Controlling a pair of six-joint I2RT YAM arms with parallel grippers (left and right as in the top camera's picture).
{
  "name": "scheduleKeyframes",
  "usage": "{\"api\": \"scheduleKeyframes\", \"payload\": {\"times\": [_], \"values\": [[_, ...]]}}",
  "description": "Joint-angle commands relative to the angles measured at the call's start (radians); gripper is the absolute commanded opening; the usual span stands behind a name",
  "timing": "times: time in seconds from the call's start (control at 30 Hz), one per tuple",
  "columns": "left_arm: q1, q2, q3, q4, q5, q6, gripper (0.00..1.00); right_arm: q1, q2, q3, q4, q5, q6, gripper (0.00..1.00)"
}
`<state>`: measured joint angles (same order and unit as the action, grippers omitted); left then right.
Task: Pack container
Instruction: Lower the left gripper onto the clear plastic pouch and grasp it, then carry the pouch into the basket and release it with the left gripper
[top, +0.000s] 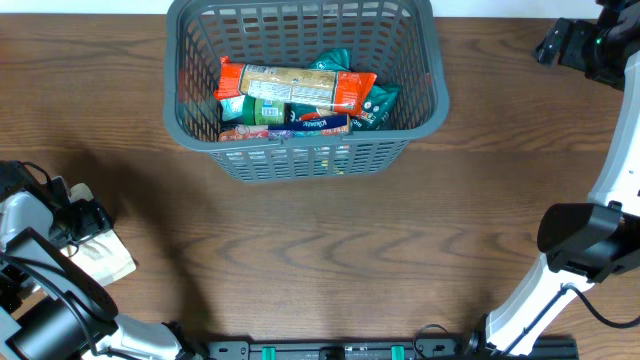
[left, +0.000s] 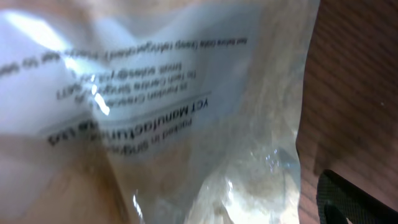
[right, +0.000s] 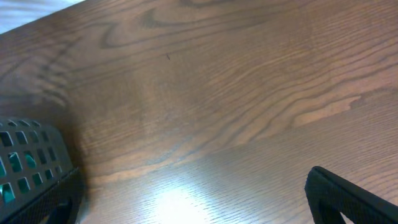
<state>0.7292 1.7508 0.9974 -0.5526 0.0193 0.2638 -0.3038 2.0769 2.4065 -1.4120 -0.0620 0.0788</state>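
Note:
The container, a large dark grey slotted basket, stands at the back middle of the table. Inside it lie an orange-ended packet, teal packets and others. Its corner shows in the right wrist view. At the far left, my left gripper hangs open low over a clear bag of pale contents. That bag fills the left wrist view, and one finger stands beside its edge, apart from it. My right gripper is open at the back right, over bare wood.
The table is brown wood. The right arm's white link and dark joint stand at the right edge. A black rail runs along the front edge.

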Motion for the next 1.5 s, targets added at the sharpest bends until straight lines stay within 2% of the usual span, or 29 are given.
{"api": "scheduleKeyframes", "payload": {"times": [0.0, 0.17, 0.33, 0.53, 0.57, 0.6, 0.7, 0.83, 0.93, 1.03, 1.17, 1.3, 1.47], "values": [[-0.002, 0.008, -0.03, 0.032, -0.001, 0.013, 0.88, 0.004, 0.011, 0.0, 0.002, 0.011, -0.009, 0.99], [-0.002, 0.008, -0.064, 0.081, -0.001, 0.013, 0.84, 0.004, 0.011, 0.0, 0.002, 0.014, -0.015, 0.99], [-0.002, 0.008, -0.068, 0.088, -0.001, 0.008, 0.7, 0.004, 0.011, 0.0, 0.002, 0.034, -0.017, 0.99], [-0.002, 0.003, -0.067, 0.085, -0.001, -0.083, 0.34, 0.004, 0.011, 0.0, 0.002, 0.037, -0.032, 0.99], [-0.003, -0.001, -0.064, 0.077, -0.001, -0.113, 0.33, 0.004, 0.011, 0.0, 0.002, 0.037, -0.032, 0.99], [-0.003, -0.006, -0.057, 0.064, 0.0, -0.142, 0.27, 0.003, 0.011, 0.001, 0.002, 0.037, -0.032, 0.99], [-0.015, -0.04, -0.023, 0.005, 0.0, -0.203, 0.06, 0.003, 0.011, 0.0, 0.002, 0.037, -0.036, 0.99], [-0.065, -0.124, 0.044, -0.072, 0.0, -0.226, 0.06, 0.003, 0.011, 0.0, 0.002, 0.036, -0.05, 0.99], [-0.128, -0.201, 0.147, -0.186, 0.0, -0.238, 0.05, 0.003, 0.011, 0.0, -0.002, 0.036, -0.051, 0.99], [-0.192, -0.251, 0.307, -0.349, 0.006, -0.255, 0.05, 0.003, 0.011, 0.0, -0.012, 0.036, -0.05, 0.99], [-0.272, -0.285, 0.576, -0.516, 0.086, -0.255, 0.06, 0.003, 0.011, 0.0, -0.035, 0.036, -0.05, 0.99], [-0.359, -0.291, 0.807, -0.569, 0.113, -0.248, 0.05, 0.003, 0.011, -0.011, -0.053, 0.036, -0.049, 0.99], [-0.54, -0.289, 0.977, -0.525, 0.135, -0.101, 0.05, -0.006, 0.012, -0.065, -0.053, 0.036, -0.026, 0.99]]}}
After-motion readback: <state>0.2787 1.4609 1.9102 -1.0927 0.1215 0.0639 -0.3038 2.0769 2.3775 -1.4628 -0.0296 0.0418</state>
